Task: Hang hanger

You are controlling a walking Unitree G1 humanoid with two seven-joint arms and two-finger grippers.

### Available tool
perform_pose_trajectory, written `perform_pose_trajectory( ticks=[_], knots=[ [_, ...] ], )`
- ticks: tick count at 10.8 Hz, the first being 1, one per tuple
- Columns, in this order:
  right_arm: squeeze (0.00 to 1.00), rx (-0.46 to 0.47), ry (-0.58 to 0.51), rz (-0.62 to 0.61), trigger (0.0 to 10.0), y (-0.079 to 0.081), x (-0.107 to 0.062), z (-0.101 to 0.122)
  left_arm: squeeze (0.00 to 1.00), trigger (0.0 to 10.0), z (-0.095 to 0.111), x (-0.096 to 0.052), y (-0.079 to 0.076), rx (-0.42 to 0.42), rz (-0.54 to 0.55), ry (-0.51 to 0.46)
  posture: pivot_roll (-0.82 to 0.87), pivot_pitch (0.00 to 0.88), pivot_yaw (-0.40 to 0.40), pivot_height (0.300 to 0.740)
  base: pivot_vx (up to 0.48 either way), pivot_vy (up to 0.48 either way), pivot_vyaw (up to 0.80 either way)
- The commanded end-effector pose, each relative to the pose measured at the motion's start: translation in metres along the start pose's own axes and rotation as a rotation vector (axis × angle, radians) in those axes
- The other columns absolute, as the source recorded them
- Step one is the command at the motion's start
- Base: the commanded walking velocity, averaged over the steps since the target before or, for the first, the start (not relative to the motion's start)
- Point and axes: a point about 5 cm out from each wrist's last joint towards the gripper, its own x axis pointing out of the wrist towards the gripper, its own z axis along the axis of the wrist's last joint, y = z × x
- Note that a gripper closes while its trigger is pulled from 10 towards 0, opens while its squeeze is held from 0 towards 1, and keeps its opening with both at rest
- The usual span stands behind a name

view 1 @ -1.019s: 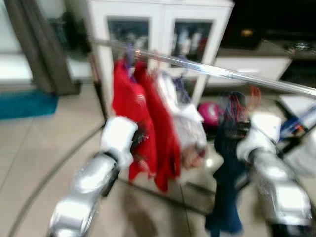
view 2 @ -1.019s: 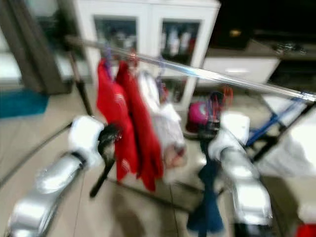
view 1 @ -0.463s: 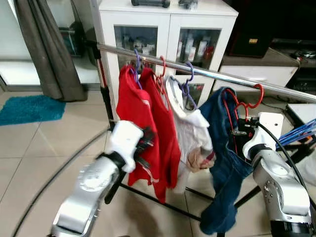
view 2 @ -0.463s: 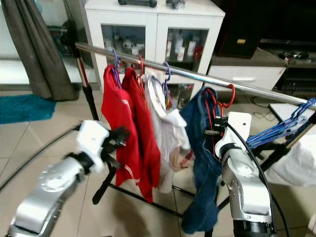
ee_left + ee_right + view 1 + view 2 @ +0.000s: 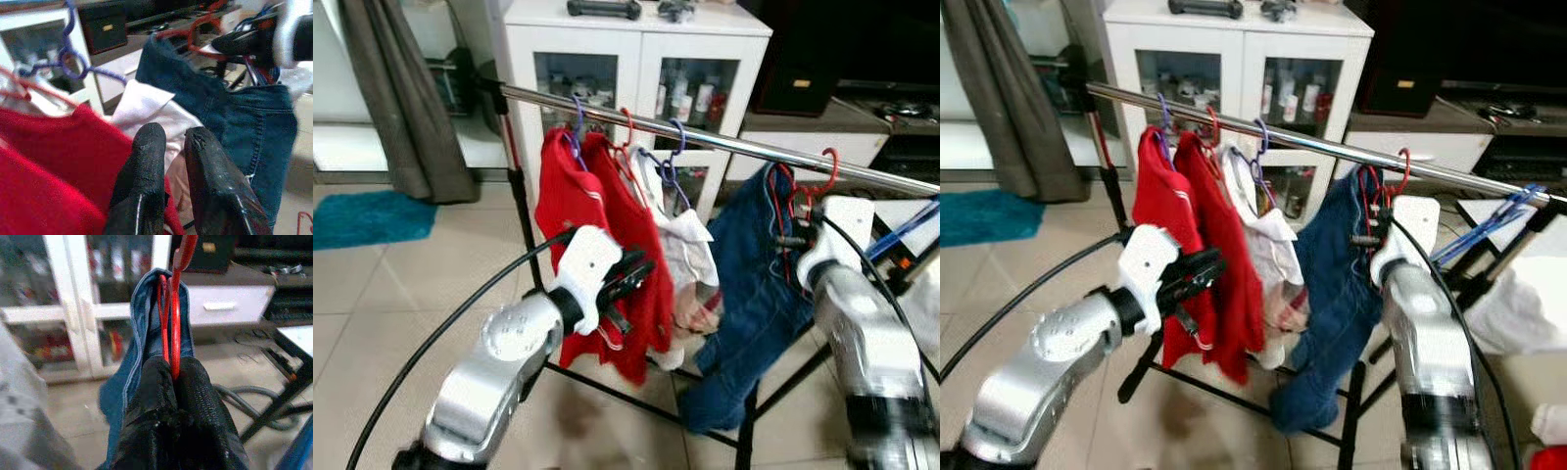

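A polished chrome rail runs slantwise from the upper left of the frame down toward the right edge; a red wire hanger carrying dark blue denim jeans has its curved hook over that rail, right of centre; the right tool pinches the thin red wire of the hanger just below the hook, its two ribbed black fingers pressed together on it; the jeans hang in soft folds with visible seams, sagging toward the tiled floor. Left of them on the rail hang two bright red garments and a white shirt on thin purple and red hangers; the left tool sits in the lower middle of the frame in front of the red cloth, its rounded, matte black fingers nearly closed with a narrow gap and nothing between them. Behind stands a white glass-fronted cabinet; a grey curtain and a teal shaggy rug lie at the left.
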Motion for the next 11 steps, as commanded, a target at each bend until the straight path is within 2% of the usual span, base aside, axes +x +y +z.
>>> perform_pose_trajectory(
  ticks=[1, 5, 9, 11],
  knots=[
    [0.00, -0.011, -0.018, -0.034, 10.0, -0.006, 0.005, 0.008, 0.00, 10.0, 0.007, 0.000, -0.004, 0.007, -0.033, -0.011, 0.03, 0.026, -0.070, 0.740, 0.000, 0.000, 0.00],
    [0.00, 0.030, 0.040, -0.060, 10.0, -0.019, 0.023, 0.011, 0.00, 10.0, 0.014, -0.002, -0.012, -0.026, -0.094, -0.022, 0.03, 0.037, -0.090, 0.740, 0.000, 0.000, 0.00],
    [0.00, 0.062, 0.226, 0.023, 10.0, -0.009, 0.026, -0.014, 0.00, 10.0, 0.013, -0.004, -0.016, -0.040, -0.118, 0.009, 0.03, 0.039, -0.094, 0.740, 0.000, 0.000, 0.00],
    [0.00, 0.065, 0.234, 0.046, 10.0, -0.006, 0.023, -0.016, 0.00, 10.0, 0.013, -0.004, -0.017, -0.043, -0.128, 0.009, 0.03, 0.034, -0.091, 0.740, 0.000, 0.000, 0.00]
  ],
)
